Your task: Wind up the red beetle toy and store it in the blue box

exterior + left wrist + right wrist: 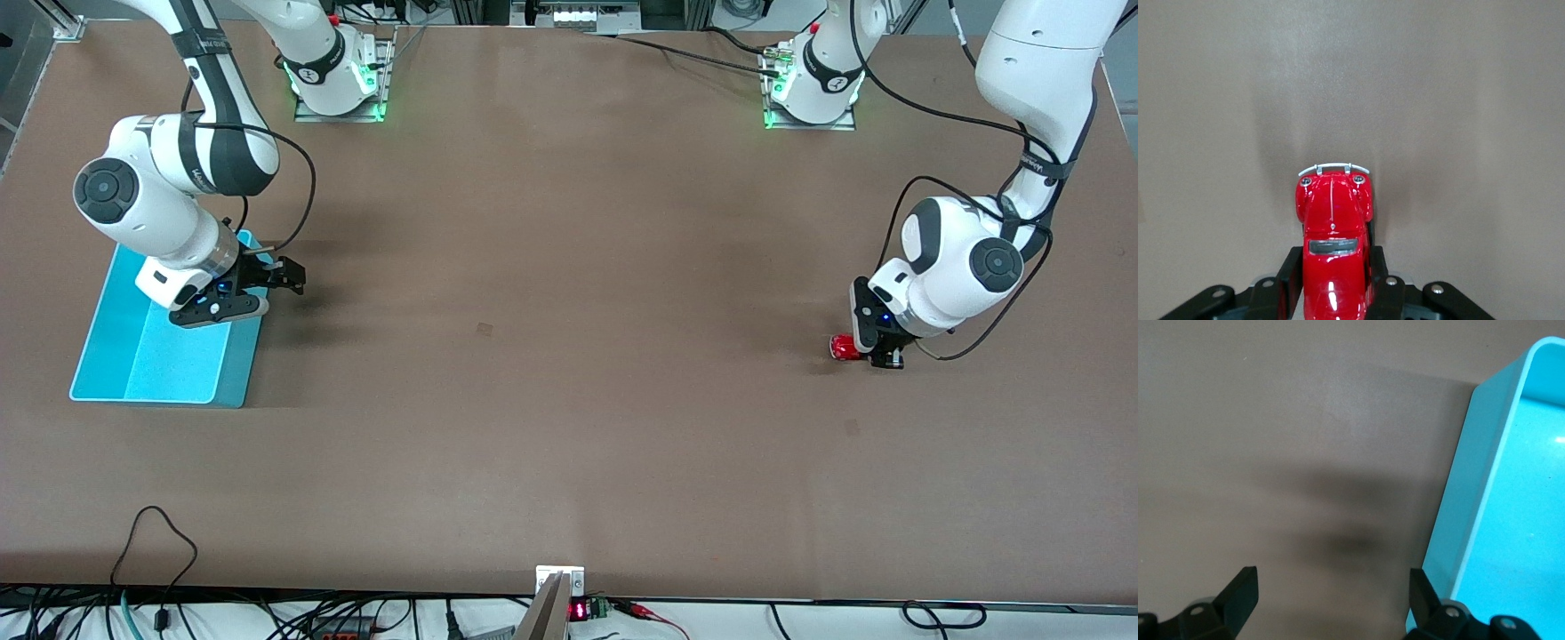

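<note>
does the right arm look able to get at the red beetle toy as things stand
Probably not: the red beetle toy sits clamped in the left gripper at that arm's end of the table, while the open right gripper hangs over the blue box rim.

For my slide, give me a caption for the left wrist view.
Left gripper shut on the red beetle toy, its nose pointing out over the bare brown table.

Brown table [569,356]: blue box [160,356], red beetle toy [843,347] on it.
</note>
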